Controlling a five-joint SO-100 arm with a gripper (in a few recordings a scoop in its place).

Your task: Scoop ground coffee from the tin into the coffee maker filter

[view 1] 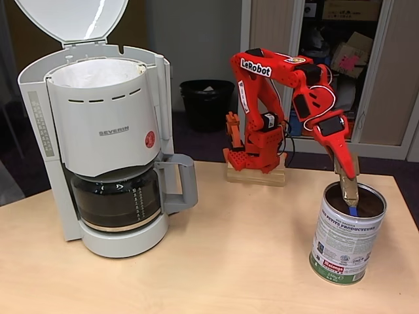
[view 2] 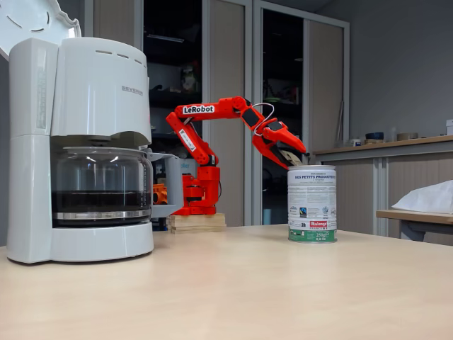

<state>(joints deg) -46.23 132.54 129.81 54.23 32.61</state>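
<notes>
Both fixed views show a pale wooden table [view 1: 229, 261] with the big white SEVERIN coffee maker [view 1: 108, 131] standing at its left side, lid [view 1: 72, 18] swung up. Under the lid the coffee maker filter [view 1: 98, 72], white paper, lines the rounded light-grey basket, and I cannot tell whether any grounds lie in it. Below the basket sits the glass carafe [view 1: 118, 199], handle toward the right. The red arm [view 1: 288, 85], marked LeRobot, is mounted on a wooden block [view 1: 255, 175] at the far edge of the table and bends forward and down to the right. On the near right stands the tin [view 1: 347, 235], upright and open, shiny metal with a white label and a green and red band at its base. Its mouth shows a dark surface, the ground coffee [view 1: 370, 204]. The gripper [view 1: 350, 196] points down into the open tin, its tips just inside the rim, parted at a small blue spoon [view 1: 353, 210] whose end dips toward the grounds. From the other fixed view the gripper [view 2: 291, 160] meets the tin [view 2: 312, 205] at its top edge.
</notes>
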